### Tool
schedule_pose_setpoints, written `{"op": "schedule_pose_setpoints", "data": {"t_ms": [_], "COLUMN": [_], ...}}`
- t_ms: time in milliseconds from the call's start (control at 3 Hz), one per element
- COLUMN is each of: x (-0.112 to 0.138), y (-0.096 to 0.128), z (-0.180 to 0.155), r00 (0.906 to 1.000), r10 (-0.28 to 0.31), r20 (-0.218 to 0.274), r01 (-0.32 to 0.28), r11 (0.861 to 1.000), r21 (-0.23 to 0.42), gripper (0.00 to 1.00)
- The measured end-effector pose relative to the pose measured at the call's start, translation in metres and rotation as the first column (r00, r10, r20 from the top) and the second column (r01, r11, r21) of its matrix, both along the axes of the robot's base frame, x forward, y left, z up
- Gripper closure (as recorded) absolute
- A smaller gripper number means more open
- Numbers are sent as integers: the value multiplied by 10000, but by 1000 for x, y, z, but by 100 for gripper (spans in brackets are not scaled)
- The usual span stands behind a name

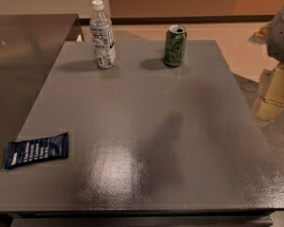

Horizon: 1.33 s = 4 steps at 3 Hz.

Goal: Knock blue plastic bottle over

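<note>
The blue plastic bottle [102,36] is a small clear bottle with a white cap and a white-and-blue label. It stands upright near the far left corner of the grey table [146,126]. My arm comes in at the right edge of the view. Its gripper [273,94] hangs beyond the table's right side, far to the right of the bottle and touching nothing.
A green soda can [175,46] stands upright at the far edge, to the right of the bottle. A flat dark blue snack wrapper [36,150] lies near the front left edge. A dark counter [23,51] adjoins the table on the left.
</note>
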<state>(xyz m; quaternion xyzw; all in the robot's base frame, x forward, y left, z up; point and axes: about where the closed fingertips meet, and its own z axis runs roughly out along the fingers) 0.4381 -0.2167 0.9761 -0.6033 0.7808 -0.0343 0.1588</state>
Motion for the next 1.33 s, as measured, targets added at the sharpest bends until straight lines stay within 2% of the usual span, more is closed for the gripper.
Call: {"op": "schedule_pose_setpoints", "data": {"t_ms": [333, 667, 1000, 1333], "x": [0, 8, 34, 73], "y": [0, 8, 33, 66], "z": [0, 4, 16, 26], "r00": [10000, 9997, 9961, 9887], "r10": [0, -55, -255, -541], "r20": [3, 243, 846, 1397], "r01": [0, 51, 193, 326], "r11": [10000, 9999, 9971, 9879], "r21": [1, 161, 739, 1516], "gripper": [0, 0, 0, 0]}}
